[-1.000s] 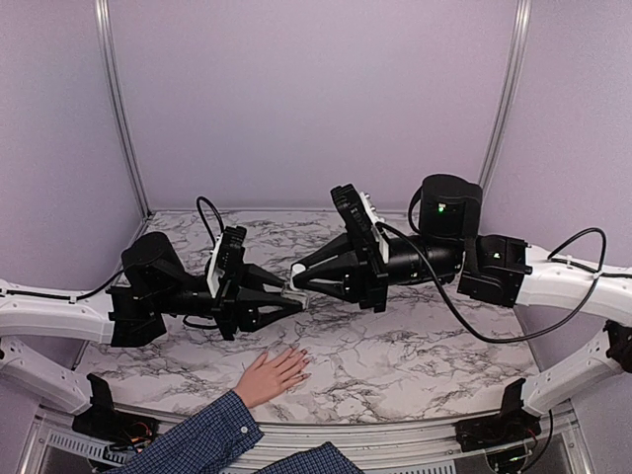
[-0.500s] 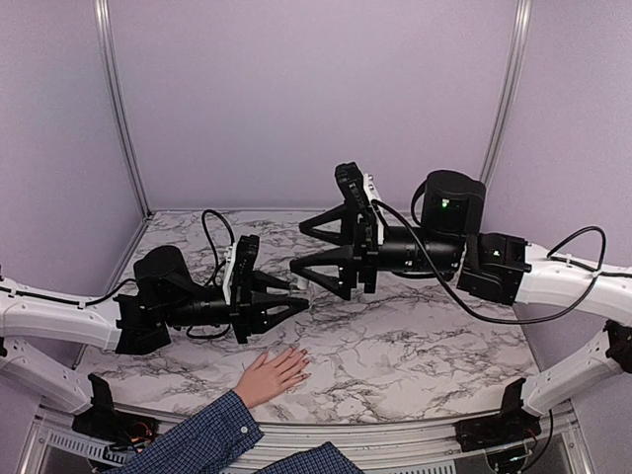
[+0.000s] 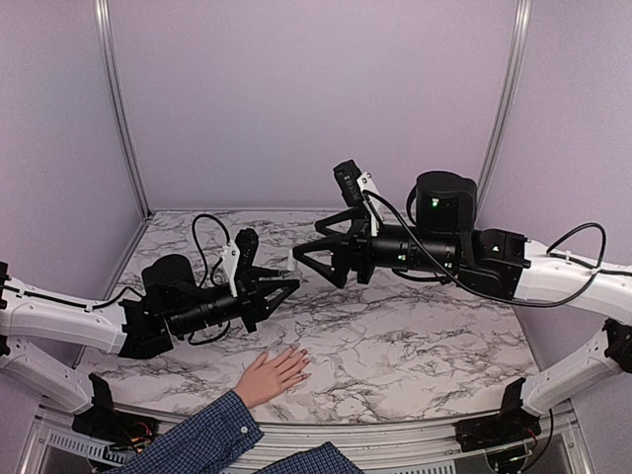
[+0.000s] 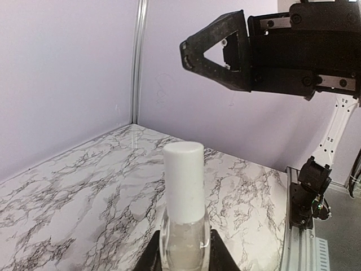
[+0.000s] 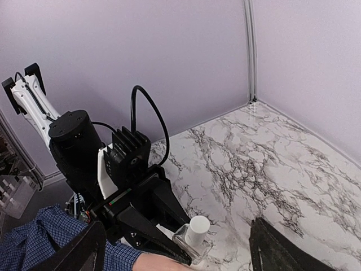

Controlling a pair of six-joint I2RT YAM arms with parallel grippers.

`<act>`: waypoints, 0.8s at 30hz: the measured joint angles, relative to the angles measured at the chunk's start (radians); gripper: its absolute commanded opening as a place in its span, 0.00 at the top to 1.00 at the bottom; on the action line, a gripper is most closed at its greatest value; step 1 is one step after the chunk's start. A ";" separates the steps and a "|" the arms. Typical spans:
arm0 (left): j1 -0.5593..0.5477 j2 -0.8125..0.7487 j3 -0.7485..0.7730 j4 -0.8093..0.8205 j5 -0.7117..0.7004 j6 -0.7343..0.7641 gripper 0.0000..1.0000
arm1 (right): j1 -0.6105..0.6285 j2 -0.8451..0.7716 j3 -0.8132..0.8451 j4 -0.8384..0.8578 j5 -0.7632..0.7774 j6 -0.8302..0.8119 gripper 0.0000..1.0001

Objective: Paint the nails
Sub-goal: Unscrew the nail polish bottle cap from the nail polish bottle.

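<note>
While the left claw (image 3: 287, 287) pinches a white-capped bottle (image 4: 183, 209), the right claw (image 3: 308, 259) gapes wide — empty — just beyond the bottle's cap.

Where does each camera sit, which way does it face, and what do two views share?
Top external: above, behind the bases, looking down at the marble table; shows left arm, right arm, a person's hand.
Left wrist: on the left end effector, looking past its held bottle toward the right end effector.
Right wrist: looks back at the left arm; its own open fingers frame the bottom.
Shared: both wrist views show the bottle.
</note>
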 measured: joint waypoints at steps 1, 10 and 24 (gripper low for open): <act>0.000 0.002 -0.005 0.000 -0.011 -0.004 1.00 | -0.001 0.003 0.005 -0.007 0.005 0.007 0.14; 0.000 0.002 -0.023 -0.003 -0.069 -0.012 1.00 | -0.015 0.010 0.010 -0.054 0.061 0.063 0.14; 0.018 0.068 -0.002 -0.006 -0.121 0.027 1.00 | -0.111 0.082 0.039 -0.087 0.050 0.123 0.18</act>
